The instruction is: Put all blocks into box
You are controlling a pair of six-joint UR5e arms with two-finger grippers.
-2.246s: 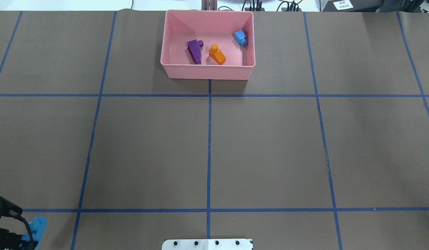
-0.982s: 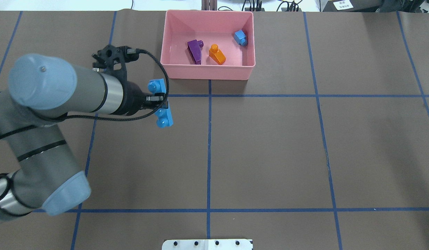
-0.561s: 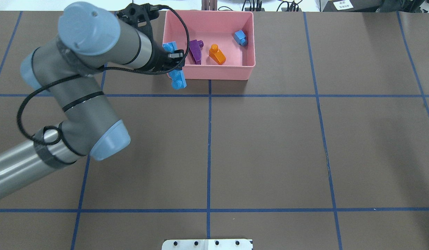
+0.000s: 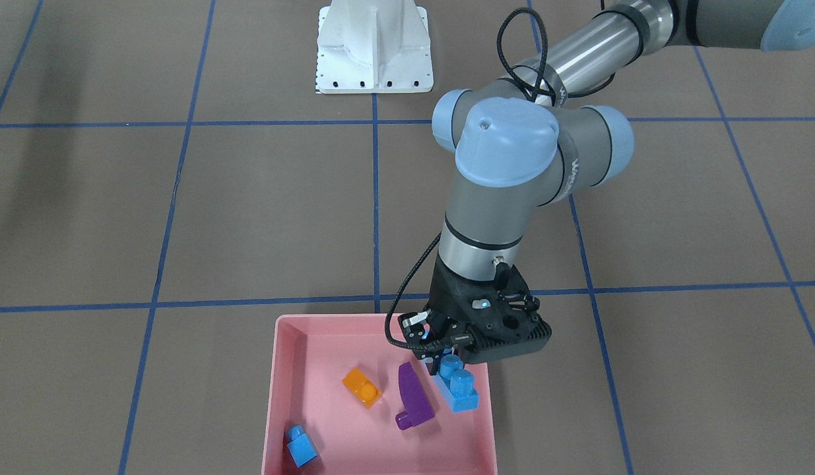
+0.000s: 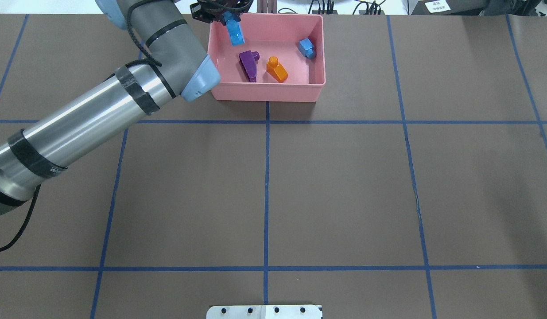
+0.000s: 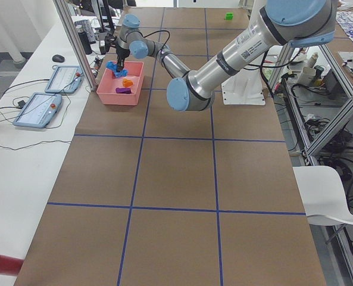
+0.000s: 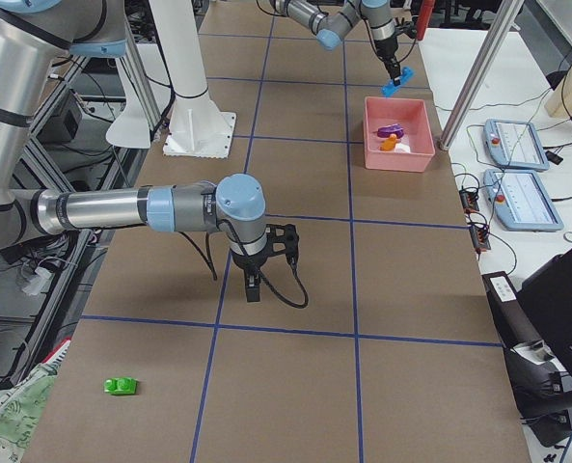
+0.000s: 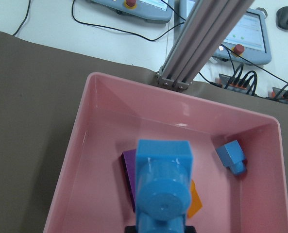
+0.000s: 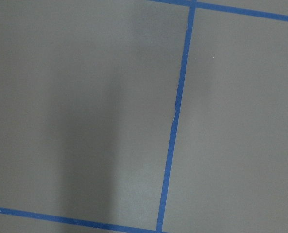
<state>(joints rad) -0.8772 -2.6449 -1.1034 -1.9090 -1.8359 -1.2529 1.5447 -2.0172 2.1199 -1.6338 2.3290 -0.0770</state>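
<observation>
My left gripper [image 5: 229, 17] is shut on the long blue brick [image 5: 234, 33] and holds it above the far left part of the pink box [image 5: 264, 93]. The front view shows the gripper [image 4: 450, 361] and the brick [image 4: 456, 386] hanging over the box [image 4: 341, 429]. In the box lie the purple wedge [image 5: 248, 65], the orange brick [image 5: 277, 70] and the small blue brick [image 5: 307, 48]. The green brick [image 7: 122, 386] lies on the table far from the box. My right gripper [image 7: 252, 289] points down near the table; I cannot tell if it is open or shut.
An aluminium post [image 8: 202, 39] stands right behind the box. Control tablets [image 7: 517, 145] and cables lie on the white bench beyond it. The white robot base [image 4: 374, 46] sits at the table's near edge.
My left arm has swung from the table's near left corner up to the box, carrying the long blue brick. The brick now hangs over the box's inside.
</observation>
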